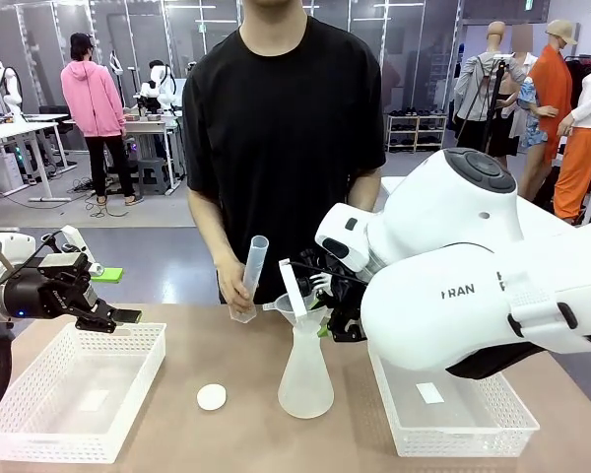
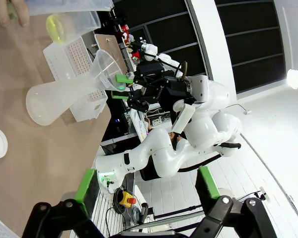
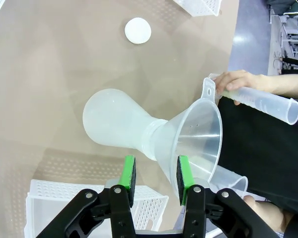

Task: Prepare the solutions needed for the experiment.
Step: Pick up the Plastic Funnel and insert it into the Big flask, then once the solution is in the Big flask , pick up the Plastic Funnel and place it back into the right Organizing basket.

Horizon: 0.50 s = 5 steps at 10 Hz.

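Step judged: funnel seated in flask neck, pour pending.
Do well: back right gripper straight off toward 3 o'clock, no brushing of funnel rim. Flask looks empty and light, likely tips easily.
Solution: pale yellow-green, low in vessel in person's hand, seemingly cylinder, 11 o'clock of funnel, not yet poured.
Right gripper: jaws partly apart, nothing clamped; funnel rim just beside one pad, contact unclear.
Left gripper: wide, empty, above basket, 9 o'clock of flask.
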{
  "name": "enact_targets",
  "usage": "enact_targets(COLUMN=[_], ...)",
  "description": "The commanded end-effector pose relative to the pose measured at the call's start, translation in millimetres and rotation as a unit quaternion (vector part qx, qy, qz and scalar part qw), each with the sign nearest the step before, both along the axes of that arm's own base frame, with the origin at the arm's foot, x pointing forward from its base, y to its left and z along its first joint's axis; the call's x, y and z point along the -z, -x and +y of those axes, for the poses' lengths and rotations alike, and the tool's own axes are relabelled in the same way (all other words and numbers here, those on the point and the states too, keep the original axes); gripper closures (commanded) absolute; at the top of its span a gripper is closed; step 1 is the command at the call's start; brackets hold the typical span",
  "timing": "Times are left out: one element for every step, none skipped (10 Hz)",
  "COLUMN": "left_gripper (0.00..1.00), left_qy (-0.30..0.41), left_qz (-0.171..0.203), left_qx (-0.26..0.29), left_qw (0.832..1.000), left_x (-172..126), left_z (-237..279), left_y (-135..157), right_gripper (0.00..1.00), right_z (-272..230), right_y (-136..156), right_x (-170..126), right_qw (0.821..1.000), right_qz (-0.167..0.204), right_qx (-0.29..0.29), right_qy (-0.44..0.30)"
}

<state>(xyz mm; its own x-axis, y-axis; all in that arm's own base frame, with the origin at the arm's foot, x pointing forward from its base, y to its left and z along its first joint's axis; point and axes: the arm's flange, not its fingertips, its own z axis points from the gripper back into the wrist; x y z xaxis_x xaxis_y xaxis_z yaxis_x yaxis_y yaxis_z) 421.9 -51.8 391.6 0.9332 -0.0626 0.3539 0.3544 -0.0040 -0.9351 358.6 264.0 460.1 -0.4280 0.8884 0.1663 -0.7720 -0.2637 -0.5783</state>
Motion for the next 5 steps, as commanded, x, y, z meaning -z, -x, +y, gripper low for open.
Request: enact_targets(left_gripper=[0.0, 0.0, 0.0, 0.0, 0.0], left_qy=[0.002, 0.002, 0.002, 0.002, 0.002], left_qz=[-0.001, -0.001, -0.001, -0.001, -0.001], left_qx=[0.0, 0.0, 0.0, 0.0, 0.0], left_qw=[1.0, 1.0, 1.0, 1.0, 1.0], left_x=[-1.2, -1.2, -1.2, -1.2, -1.2], left_z=[-0.3, -0.3, -0.3, -0.3, -0.3], left_y=[0.1, 0.1, 0.1, 0.1, 0.1], right_gripper=[0.57, 0.57, 0.57, 0.57, 0.57], right_z=[2.0, 2.0, 2.0, 2.0, 2.0], right_y=[-2.9, -2.9, -2.9, -2.9, -2.9], right_x=[2.1, 2.1, 2.1, 2.1, 2.1], right_qw=[1.0, 1.0, 1.0, 1.0, 1.0], right_qz=[0.001, 0.001, 0.001, 0.001, 0.001], right_qx=[0.001, 0.001, 0.001, 0.001, 0.001], right_qy=[0.0, 0.0, 0.0, 0.0, 0.0])
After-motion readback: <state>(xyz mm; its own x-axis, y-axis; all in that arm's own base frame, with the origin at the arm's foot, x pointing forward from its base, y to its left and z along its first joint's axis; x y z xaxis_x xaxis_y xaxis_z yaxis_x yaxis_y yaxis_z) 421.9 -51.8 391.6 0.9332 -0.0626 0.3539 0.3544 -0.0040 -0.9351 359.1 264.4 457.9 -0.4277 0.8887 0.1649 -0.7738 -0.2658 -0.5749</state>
